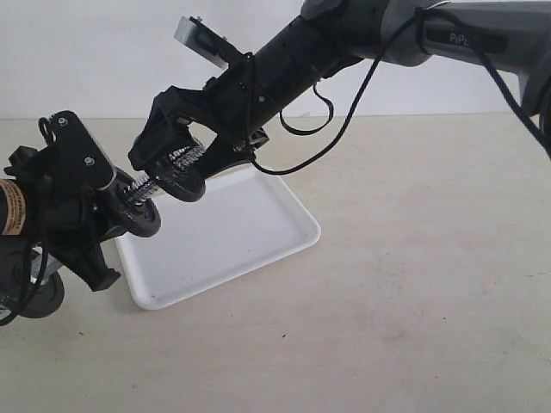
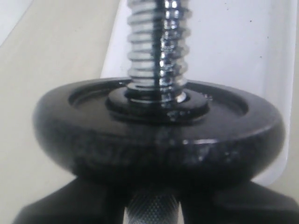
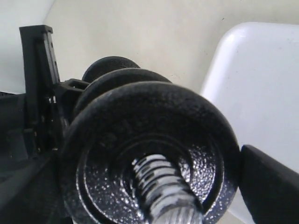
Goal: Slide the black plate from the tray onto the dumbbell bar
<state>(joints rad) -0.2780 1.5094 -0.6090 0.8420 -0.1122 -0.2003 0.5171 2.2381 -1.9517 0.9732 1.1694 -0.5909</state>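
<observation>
My left gripper (image 1: 102,213) (image 2: 152,212) is shut on the knurled middle of the dumbbell bar (image 1: 148,185) (image 2: 156,51), holding it tilted above the tray's near-left corner. One black disc (image 1: 142,219) (image 2: 159,135) sits on the bar just past the left fingers. Further out, the black plate (image 1: 182,182) (image 3: 149,140) is threaded over the bar's spiral end (image 3: 163,196), with my right gripper (image 1: 185,176) (image 3: 149,186) clamped wide around its rim. One right finger (image 3: 268,182) shows beside the plate. The white tray (image 1: 250,232) (image 2: 224,42) (image 3: 261,79) lies below, with nothing on it.
The tray rests on a beige table (image 1: 413,284). My right arm (image 1: 344,34) reaches across from the upper right, with a black cable (image 1: 303,129) hanging in a loop. A dark round part (image 1: 39,297) shows below the left gripper.
</observation>
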